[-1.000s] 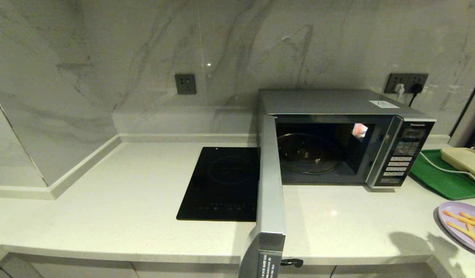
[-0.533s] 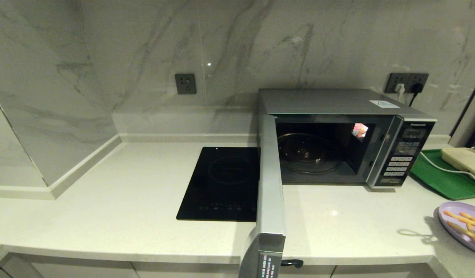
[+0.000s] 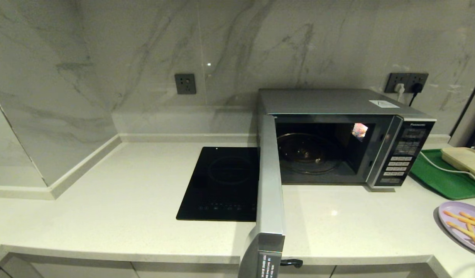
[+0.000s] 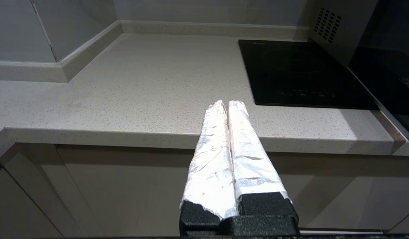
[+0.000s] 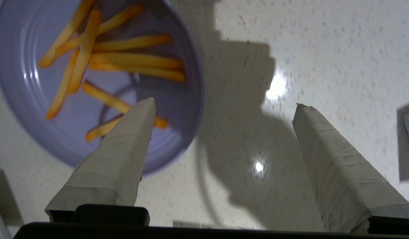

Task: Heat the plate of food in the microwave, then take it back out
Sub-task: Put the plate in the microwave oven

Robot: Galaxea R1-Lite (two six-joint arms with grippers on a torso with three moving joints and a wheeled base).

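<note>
Plate of food [image 3: 463, 226] at about 4 o'clock on the table [image 3: 125, 208], well apart from the microwave [image 3: 345, 135] (door swung wide open). Right hand [image 5: 224, 106] above the plate's edge, spread wide, holding nothing. Left hand [image 4: 228, 104] at the table's front edge, pressed tight together, holding nothing.

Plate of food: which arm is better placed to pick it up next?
Right. The right gripper hangs open above the plate of food, one finger over its rim. The left gripper sits shut at the counter's front edge, beyond the microwave's open door.
</note>
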